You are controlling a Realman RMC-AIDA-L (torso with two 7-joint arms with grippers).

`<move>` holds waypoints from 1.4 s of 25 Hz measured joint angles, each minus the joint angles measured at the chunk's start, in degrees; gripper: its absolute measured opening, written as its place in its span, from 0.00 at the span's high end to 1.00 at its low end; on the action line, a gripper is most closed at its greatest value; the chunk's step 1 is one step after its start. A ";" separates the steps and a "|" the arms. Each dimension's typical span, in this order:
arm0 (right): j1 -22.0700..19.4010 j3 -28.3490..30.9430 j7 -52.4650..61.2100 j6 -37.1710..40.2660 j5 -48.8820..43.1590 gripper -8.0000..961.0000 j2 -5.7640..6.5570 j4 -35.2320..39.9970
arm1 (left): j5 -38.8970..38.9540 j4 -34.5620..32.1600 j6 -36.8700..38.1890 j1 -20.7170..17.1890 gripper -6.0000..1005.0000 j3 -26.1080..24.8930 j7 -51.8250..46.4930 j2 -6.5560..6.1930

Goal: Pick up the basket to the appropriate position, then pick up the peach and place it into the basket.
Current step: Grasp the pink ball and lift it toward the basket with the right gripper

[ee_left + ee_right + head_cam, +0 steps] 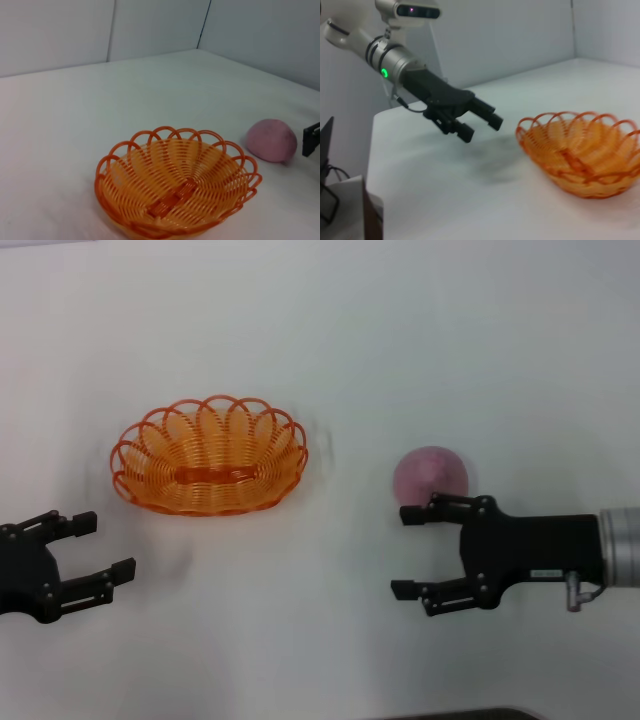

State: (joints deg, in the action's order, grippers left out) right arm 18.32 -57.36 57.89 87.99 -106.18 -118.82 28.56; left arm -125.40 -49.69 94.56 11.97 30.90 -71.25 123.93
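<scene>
The orange wire basket [210, 455] sits empty on the white table, left of centre; it also shows in the left wrist view [175, 192] and the right wrist view [582, 152]. The pink peach [431, 476] rests on the table to the right, also in the left wrist view [271, 140]. My left gripper [103, 545] is open and empty, near the front left, short of the basket; it shows in the right wrist view [481, 123]. My right gripper [404, 552] is open and empty, just in front of the peach, its far finger close to the fruit.
The white table [330, 330] runs to grey walls [150, 25] at the back. In the right wrist view the table's edge [372, 150] shows, with dark equipment [327, 200] beyond it.
</scene>
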 joint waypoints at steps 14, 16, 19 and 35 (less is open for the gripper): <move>-3.55 7.17 -0.79 5.55 -0.48 0.02 0.74 3.35 | 0.37 -0.04 0.03 0.51 0.19 0.04 0.06 -0.18; -3.48 8.19 0.32 5.44 -1.37 0.02 0.76 3.47 | 0.26 -0.17 0.03 0.51 0.19 0.04 0.06 -0.18; -2.94 10.17 6.47 5.37 -3.76 0.02 0.90 5.56 | 0.30 -0.27 0.03 0.51 0.19 0.04 0.06 -0.18; 1.40 15.79 32.95 10.02 -13.48 0.02 2.15 19.75 | 0.42 -0.33 0.11 0.65 0.19 -0.05 0.07 -0.18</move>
State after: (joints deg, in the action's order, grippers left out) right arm 19.72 -41.57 90.84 98.01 -119.66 -116.66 48.31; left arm -124.97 -50.01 94.68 12.62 30.85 -71.18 123.75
